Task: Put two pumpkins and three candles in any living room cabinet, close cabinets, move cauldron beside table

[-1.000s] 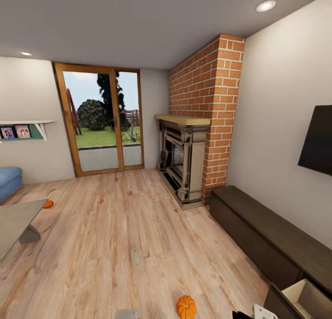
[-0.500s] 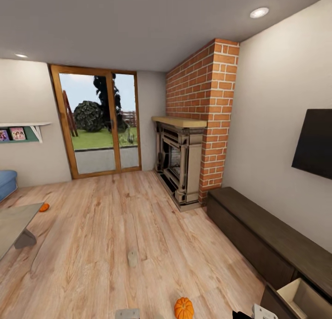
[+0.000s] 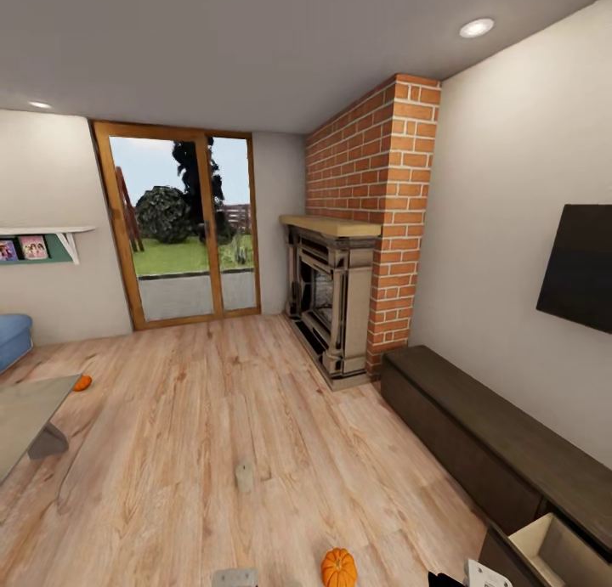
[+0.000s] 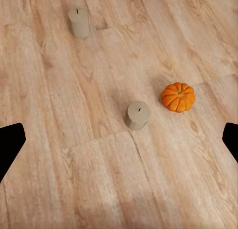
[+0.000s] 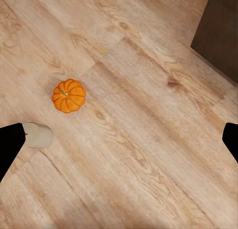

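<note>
The left gripper (image 4: pixel 119 139) hung over bare wood floor (image 4: pixel 99 189) with its fingers spread wide and nothing between them; the right gripper (image 5: pixel 119 139) was likewise spread and unloaded. Below the left gripper stood one candle (image 4: pixel 138 114), upright, with a pumpkin (image 4: pixel 178 97) just beside it but apart, and a second candle (image 4: pixel 79 23) well beyond. The same pumpkin (image 5: pixel 69 95) lay off to one side of the right gripper, short of the cabinet's corner (image 5: pixel 218 30). In the head view the pumpkin (image 3: pixel 339 567) sat near the robot's front, between both arms; judged marginally nearer the right arm, on the side of the open drawer (image 3: pixel 544 553). Farther off, another pumpkin (image 3: pixel 82 383) rested beside the glass table (image 3: pixel 25 417).
</note>
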